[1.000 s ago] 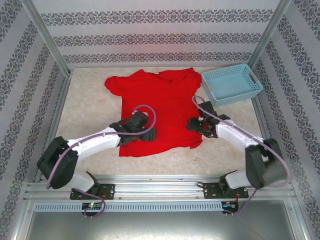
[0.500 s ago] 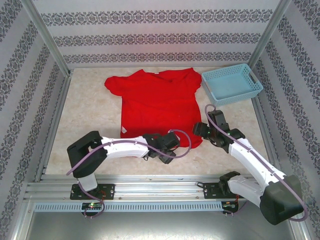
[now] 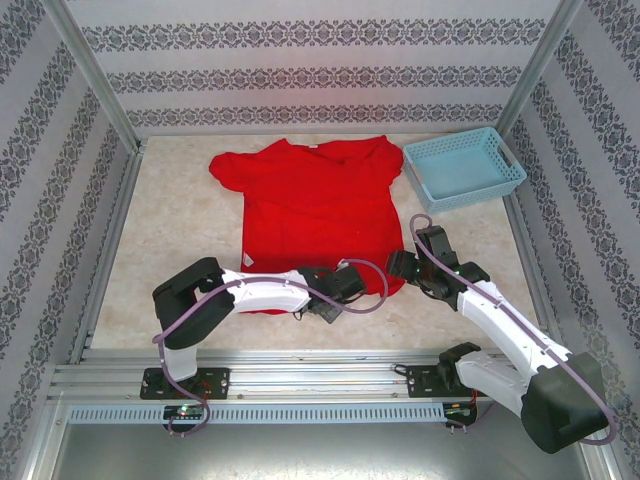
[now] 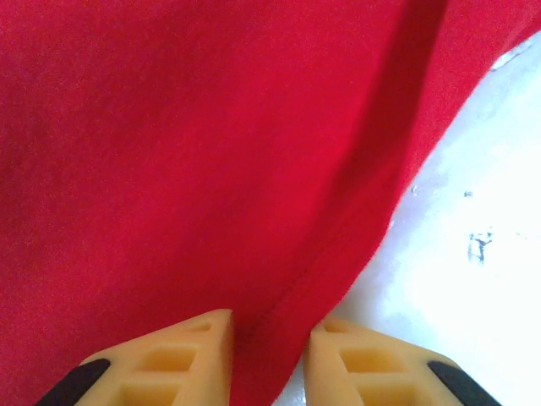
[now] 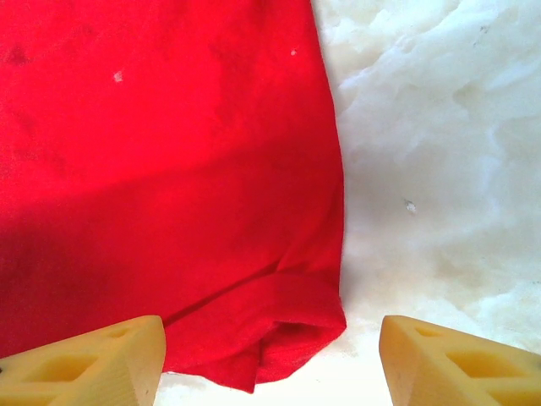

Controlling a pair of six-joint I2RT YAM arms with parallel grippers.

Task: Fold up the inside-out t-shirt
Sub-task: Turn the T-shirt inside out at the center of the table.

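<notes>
The inside-out t-shirt (image 3: 310, 210) is bright red and lies spread flat on the table, collar at the far side. My left gripper (image 3: 338, 292) has reached across to the shirt's near hem. In the left wrist view the left gripper (image 4: 269, 359) is open by a narrow gap, with the stitched hem edge (image 4: 338, 254) running down between its fingers. My right gripper (image 3: 403, 267) sits at the shirt's near right corner. In the right wrist view the right gripper (image 5: 270, 359) is wide open, and the curled-over corner (image 5: 292, 326) lies between its fingers, touching neither.
A light blue plastic basket (image 3: 463, 167) stands at the back right, apart from the shirt. Bare pale tabletop (image 3: 175, 230) lies left of the shirt and along the near edge. Patterned walls and metal posts close in the table.
My left arm swung from the shirt's lower left across to the middle-right of the near hem. My right gripper drew back slightly towards the near right corner. The shirt has not moved.
</notes>
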